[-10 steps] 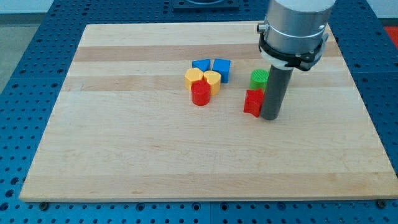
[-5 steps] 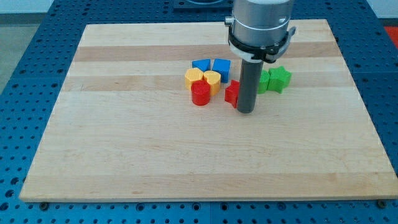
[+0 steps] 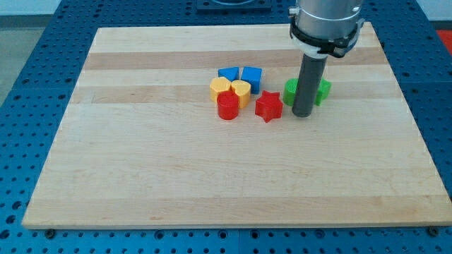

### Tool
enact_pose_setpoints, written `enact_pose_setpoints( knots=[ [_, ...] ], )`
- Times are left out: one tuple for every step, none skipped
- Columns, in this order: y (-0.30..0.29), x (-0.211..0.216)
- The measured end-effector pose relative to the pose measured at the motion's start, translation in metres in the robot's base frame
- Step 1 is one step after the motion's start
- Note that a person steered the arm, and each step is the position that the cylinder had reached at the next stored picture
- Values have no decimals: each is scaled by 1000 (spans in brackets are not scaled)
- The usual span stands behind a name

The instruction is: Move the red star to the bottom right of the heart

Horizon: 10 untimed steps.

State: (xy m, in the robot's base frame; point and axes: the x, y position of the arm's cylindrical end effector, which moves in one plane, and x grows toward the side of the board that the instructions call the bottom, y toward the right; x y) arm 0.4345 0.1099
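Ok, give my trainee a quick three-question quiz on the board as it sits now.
1. True or false: my tip touches the red star.
2. Which block lies nearest the red star's left: A) red cylinder B) blue cube C) green star?
3. Fill in: the rod partly hides a ___ block.

Key: 1 false, there is a gap; 2 A; 3 green.

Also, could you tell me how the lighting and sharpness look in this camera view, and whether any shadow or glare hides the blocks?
In the camera view the lighting is even and soft; the board shows no glare. The red star and yellow heart are sharp, each casting only a faint shadow. My tip is crisp too, but the rod covers part of the green blocks behind it.
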Motion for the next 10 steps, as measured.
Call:
enact_pose_setpoints(
  knots=[
    [-11, 0],
    [-22, 1],
    [-26, 2],
    [-27, 2],
    [-32, 1],
    [-38, -2],
    [-40, -6],
    [-40, -6],
    [-31, -2],
    [-2, 1]
  ],
)
